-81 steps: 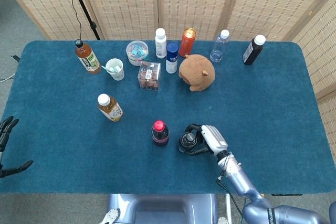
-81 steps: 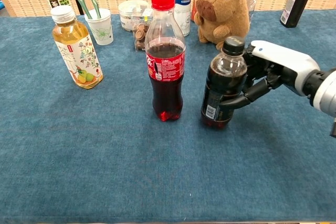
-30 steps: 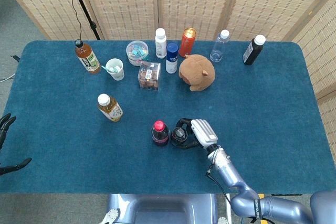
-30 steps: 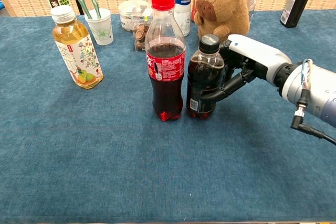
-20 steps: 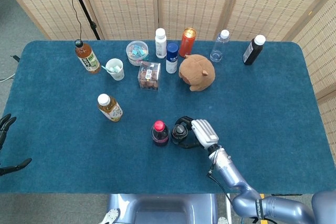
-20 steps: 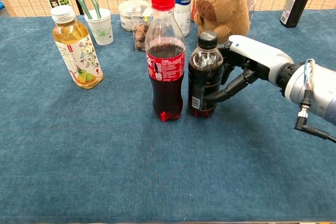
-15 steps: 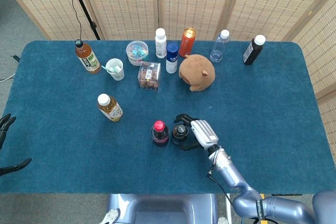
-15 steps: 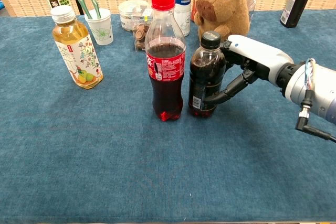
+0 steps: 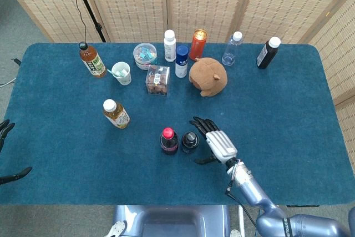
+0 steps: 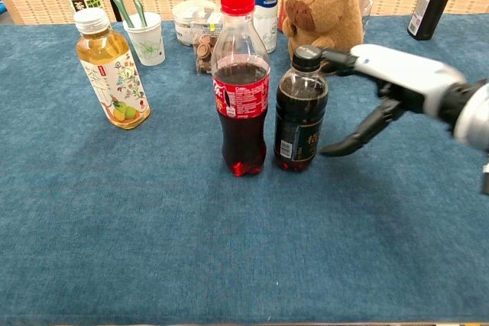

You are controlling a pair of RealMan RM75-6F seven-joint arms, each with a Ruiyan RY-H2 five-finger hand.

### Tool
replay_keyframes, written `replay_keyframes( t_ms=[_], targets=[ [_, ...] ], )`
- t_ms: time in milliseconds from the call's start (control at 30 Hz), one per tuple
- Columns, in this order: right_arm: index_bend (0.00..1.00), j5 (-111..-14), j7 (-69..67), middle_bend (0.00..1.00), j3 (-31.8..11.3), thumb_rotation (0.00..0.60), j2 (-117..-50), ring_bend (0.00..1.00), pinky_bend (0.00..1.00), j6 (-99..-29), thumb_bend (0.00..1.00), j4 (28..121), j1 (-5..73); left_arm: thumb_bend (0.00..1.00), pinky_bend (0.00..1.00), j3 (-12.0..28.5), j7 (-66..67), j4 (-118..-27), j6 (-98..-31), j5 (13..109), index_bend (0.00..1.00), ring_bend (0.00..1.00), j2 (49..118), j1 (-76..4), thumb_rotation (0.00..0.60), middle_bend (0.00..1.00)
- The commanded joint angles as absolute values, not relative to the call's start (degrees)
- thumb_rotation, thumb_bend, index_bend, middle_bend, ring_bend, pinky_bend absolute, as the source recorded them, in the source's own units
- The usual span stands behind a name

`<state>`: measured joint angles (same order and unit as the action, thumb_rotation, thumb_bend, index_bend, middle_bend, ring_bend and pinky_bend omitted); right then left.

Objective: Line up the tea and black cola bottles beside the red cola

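Note:
The red cola bottle stands upright near the table's front middle. Close on its right stands the black cola bottle, upright and free. My right hand is open just right of it, fingers spread and off the bottle. The tea bottle, pale yellow with a white cap, stands apart to the left. My left hand shows only at the far left edge, off the table, fingers apart and holding nothing.
Along the back stand a dark-capped tea bottle, a cup, a round tub, a clear snack box, white and blue bottles, an orange can, a capybara plush, a clear bottle and a dark bottle.
My right hand carried the black cola leftward, set it beside the red cola, then let go and drew back to the right with fingers spread.

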<state>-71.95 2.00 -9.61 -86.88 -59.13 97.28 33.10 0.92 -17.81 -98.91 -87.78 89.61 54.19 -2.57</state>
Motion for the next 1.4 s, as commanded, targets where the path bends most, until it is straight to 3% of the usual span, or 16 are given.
replay_keyframes(
  t_ms=[33,200,367,500,700,1067,1400],
  targets=[
    [0.0,-70.53,7.93,0.0,-8.32,0.6,-81.04,0.0,0.0,-62.55,0.0,103.18,30.65,0.03,0.0,1.27,-19.34,-97.78,-87.87,89.88,0.0,0.0,54.28,-2.94,0.6,0.0],
    [0.0,-74.46,15.34,0.0,-4.2,0.6,-70.93,0.0,0.0,-68.08,0.0,107.79,26.24,0.02,0.0,2.66,-26.45,-93.62,-85.01,88.93,0.0,0.0,55.17,-5.46,0.6,0.0],
    [0.0,-81.09,17.78,0.0,-0.38,0.6,-64.9,0.0,0.0,-74.39,0.0,110.12,21.67,0.01,0.0,3.66,-32.72,-87.57,-80.05,88.19,0.0,0.0,58.3,-9.08,0.6,0.0],
    [0.0,-89.27,12.68,0.0,2.38,0.6,-63.03,0.0,0.0,-82.85,0.0,105.91,16.32,0.01,0.0,3.75,-41.2,-80.5,-76.1,88.88,0.0,0.0,62.07,-12.29,0.6,0.0],
    [0.0,-93.59,3.67,0.0,5.34,0.6,-62.52,0.0,0.0,-89.58,0.0,99.7,10.52,0.0,0.0,4.36,-49.4,-70.87,-75.24,89.79,0.0,0.0,68.65,-15.15,0.6,0.0],
    [0.0,-94.58,-4.83,0.0,4.53,0.6,-62.33,0.0,0.0,-91.11,0.0,94.83,8.18,0.0,0.0,4.41,-61.68,-54.76,-73.32,90.99,0.0,0.0,81.15,-20.67,0.6,0.0],
    [0.0,-95.44,-8.09,0.0,3.82,0.6,-61.41,0.0,0.0,-89.84,0.0,95.47,8.07,0.0,0.0,3.62,-66.37,-51.95,-68.11,92.21,0.0,0.0,86.59,-27.26,0.6,0.0]
  ],
)
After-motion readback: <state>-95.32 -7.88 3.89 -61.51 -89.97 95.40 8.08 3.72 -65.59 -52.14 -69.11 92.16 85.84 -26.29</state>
